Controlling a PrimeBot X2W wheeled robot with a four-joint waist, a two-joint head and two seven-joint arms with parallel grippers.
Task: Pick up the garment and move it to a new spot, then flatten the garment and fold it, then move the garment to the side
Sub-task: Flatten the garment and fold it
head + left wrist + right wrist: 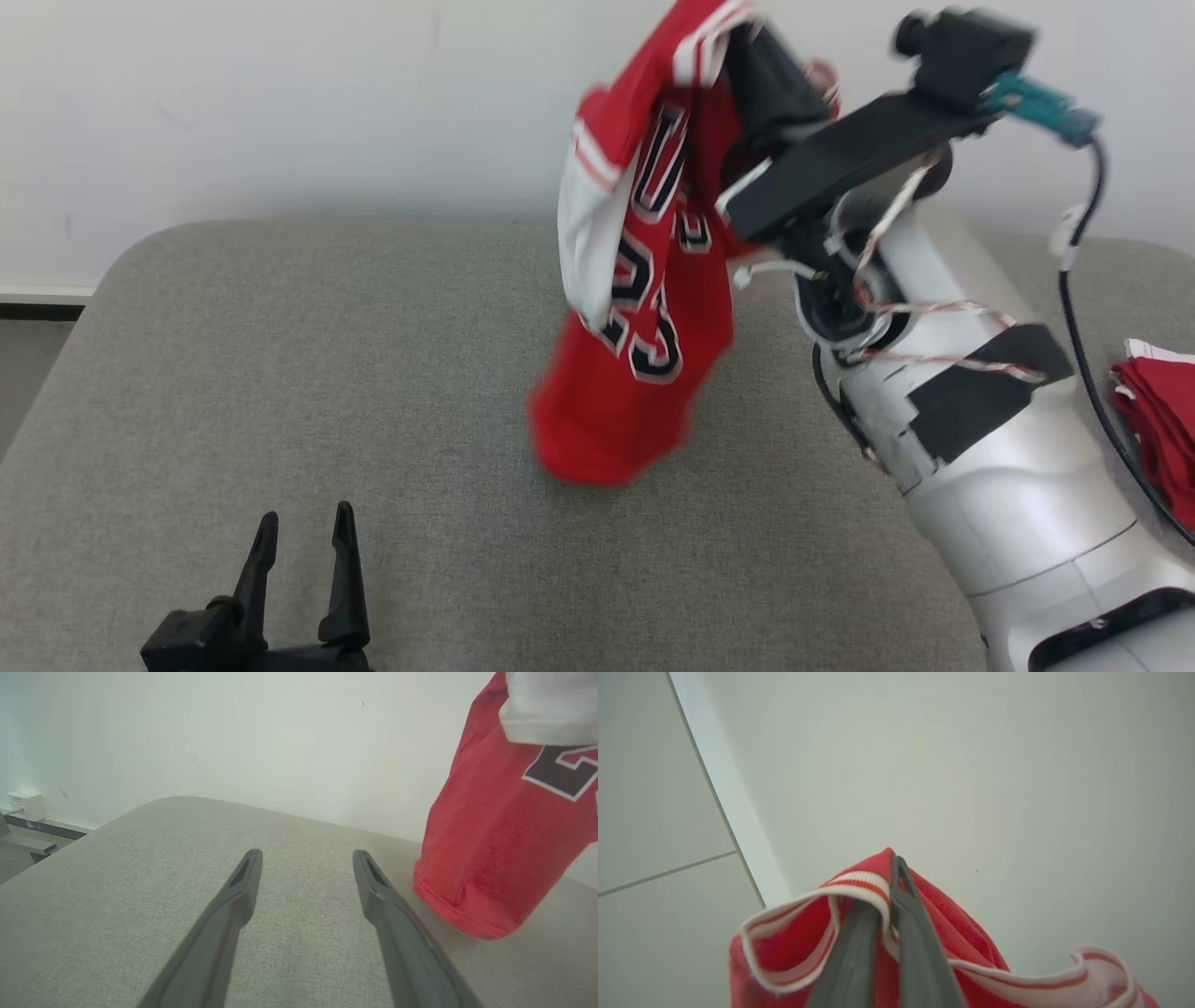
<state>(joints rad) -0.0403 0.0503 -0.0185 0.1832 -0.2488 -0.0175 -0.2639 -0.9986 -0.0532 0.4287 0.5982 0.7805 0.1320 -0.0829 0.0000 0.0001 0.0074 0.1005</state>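
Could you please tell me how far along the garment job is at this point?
Done: the right gripper has the red jersey pinched by its trim and lifted over the grey cushion. In hand: the move to a new spot. Left: flattening, folding, moving aside; the left gripper is open.

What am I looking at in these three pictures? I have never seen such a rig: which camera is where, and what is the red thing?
This is a two-armed wheeled robot. The head view looks down from its head at a grey cushioned surface. The other two pictures come from cameras on each wrist, looking along that arm's two dark fingers. The right end effector is shut on a red jersey with white trim and black numbers, which hangs down toward the surface. The left end effector is open and holds nothing, low over the surface. More red cloth lies at the right.
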